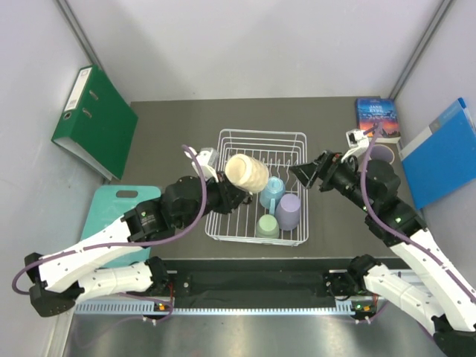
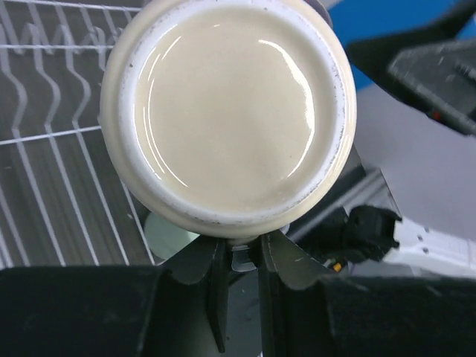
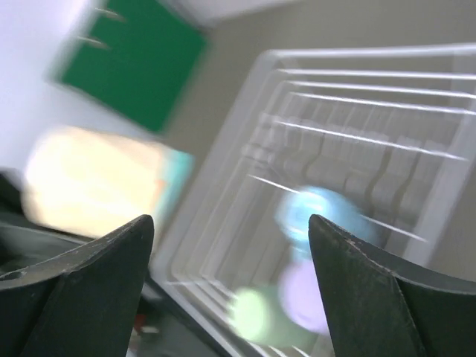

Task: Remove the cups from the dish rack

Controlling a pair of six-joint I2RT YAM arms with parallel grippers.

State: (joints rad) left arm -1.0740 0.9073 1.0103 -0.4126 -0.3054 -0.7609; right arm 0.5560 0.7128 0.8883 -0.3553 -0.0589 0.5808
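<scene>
My left gripper (image 1: 229,193) is shut on the handle of the cream mug (image 1: 247,173) and holds it tilted above the left part of the white wire dish rack (image 1: 223,223). In the left wrist view the mug's base (image 2: 227,111) fills the frame above my left gripper (image 2: 244,256). The light blue mug (image 1: 273,192), lavender mug (image 1: 288,210) and sage green mug (image 1: 268,225) sit in the rack's near right part. My right gripper (image 1: 301,172) is open and empty over the rack's right edge. Its view is blurred: gripper (image 3: 230,230), blue mug (image 3: 312,212), lavender mug (image 3: 305,294), green mug (image 3: 253,316). A pink mug shows partly behind my right arm.
A teal cutting board (image 1: 111,204) lies left of the rack. A green binder (image 1: 95,123) leans at the far left, a blue binder (image 1: 442,152) at the right wall. A book (image 1: 377,115) lies at the far right corner.
</scene>
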